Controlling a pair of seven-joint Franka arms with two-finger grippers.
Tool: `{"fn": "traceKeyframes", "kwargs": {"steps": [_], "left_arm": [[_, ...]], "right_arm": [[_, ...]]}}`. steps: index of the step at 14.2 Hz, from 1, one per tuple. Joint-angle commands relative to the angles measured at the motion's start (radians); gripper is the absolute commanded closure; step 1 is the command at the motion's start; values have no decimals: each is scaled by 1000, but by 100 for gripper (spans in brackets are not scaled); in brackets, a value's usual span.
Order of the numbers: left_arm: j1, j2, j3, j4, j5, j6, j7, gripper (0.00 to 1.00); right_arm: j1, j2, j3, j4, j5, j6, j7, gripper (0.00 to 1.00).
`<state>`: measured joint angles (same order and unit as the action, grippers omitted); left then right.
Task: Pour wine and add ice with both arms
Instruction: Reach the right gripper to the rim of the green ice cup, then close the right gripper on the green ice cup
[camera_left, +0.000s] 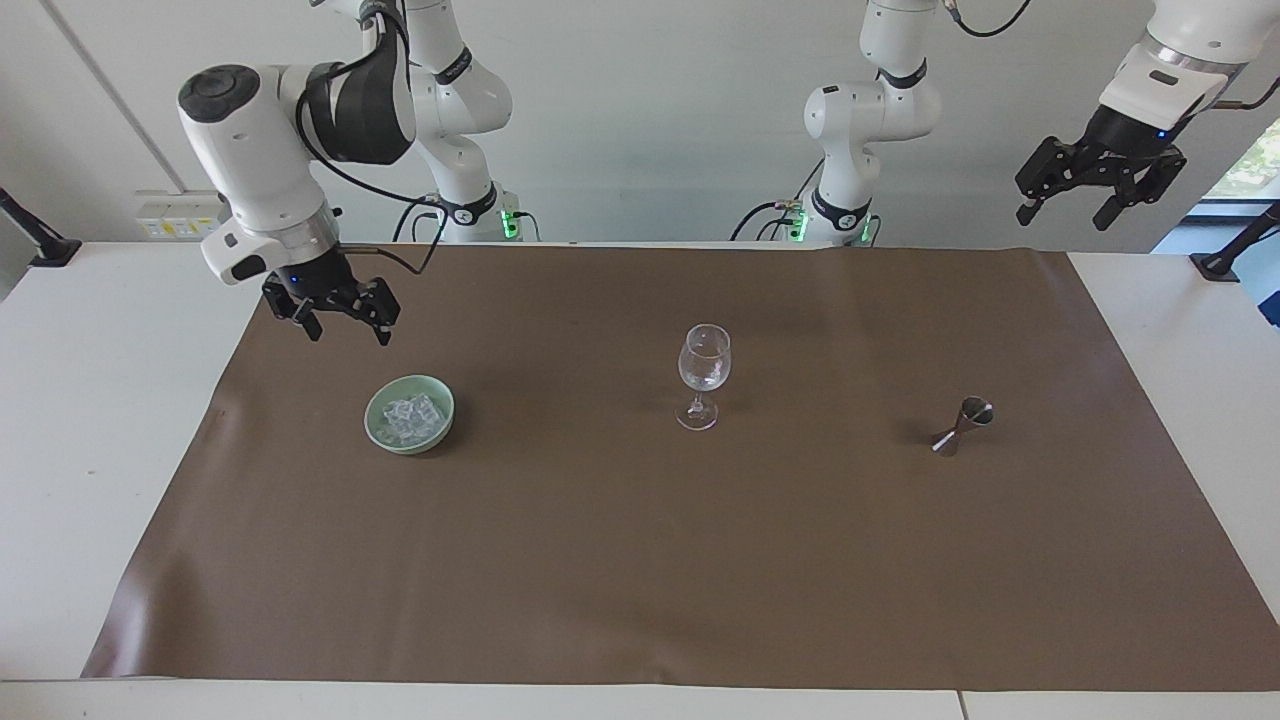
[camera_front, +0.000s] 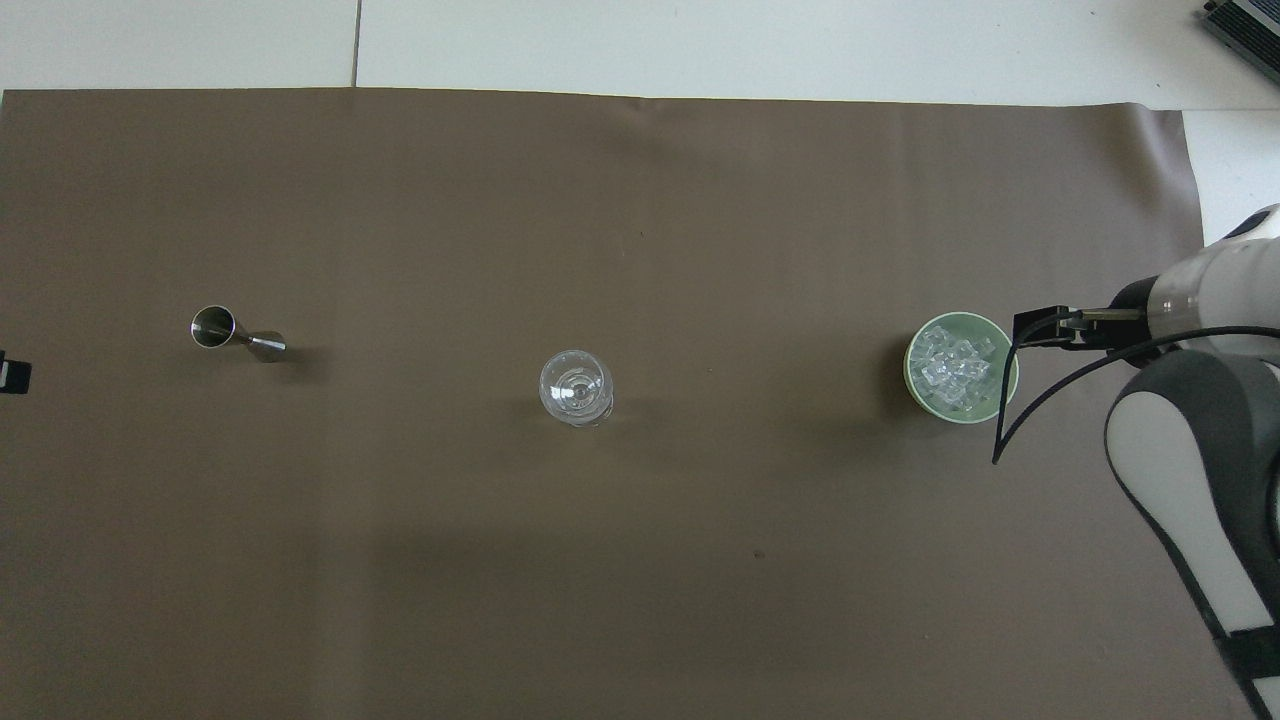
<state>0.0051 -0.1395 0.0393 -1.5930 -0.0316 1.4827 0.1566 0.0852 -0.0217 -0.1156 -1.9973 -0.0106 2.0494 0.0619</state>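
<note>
The ice is a heap of small clear cubes in a pale green bowl toward the right arm's end of the mat. An upright stemmed glass stands mid-mat. No wine shows in either view. My right gripper hangs open and empty, well above the mat near the bowl, not touching it. My left gripper waits open and empty, high above the table's corner at the left arm's end; only a sliver of it shows from overhead.
A small steel jigger stands on the brown mat toward the left arm's end. The right arm's black cable loops over the bowl's edge in the overhead view. White tabletop borders the mat.
</note>
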Motion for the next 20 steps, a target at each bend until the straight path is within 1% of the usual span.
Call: {"fn": "traceKeyframes", "kwargs": {"steps": [1, 3, 8, 16, 17, 18, 20], "left_arm": [[7, -29, -6, -39, 9, 22, 11, 0], [7, -29, -6, -39, 9, 27, 11, 0], [29, -29, -6, -39, 9, 27, 9, 0], [30, -28, -6, -38, 9, 34, 11, 0], [30, -28, -6, -38, 9, 34, 11, 0], [30, -28, -6, -38, 9, 34, 11, 0], [30, -29, -6, -38, 9, 33, 11, 0]], "right_arm": [[-4, 31, 2, -66, 23, 98, -19, 0], [22, 78, 4, -75, 24, 139, -13, 0], [33, 147, 2, -109, 21, 236, -13, 0], [28, 151, 2, -169, 14, 244, -16, 1], [28, 151, 2, -169, 8, 242, -17, 10], [27, 151, 2, -169, 6, 241, -19, 17], [24, 151, 1, -167, 4, 239, -39, 24]]}}
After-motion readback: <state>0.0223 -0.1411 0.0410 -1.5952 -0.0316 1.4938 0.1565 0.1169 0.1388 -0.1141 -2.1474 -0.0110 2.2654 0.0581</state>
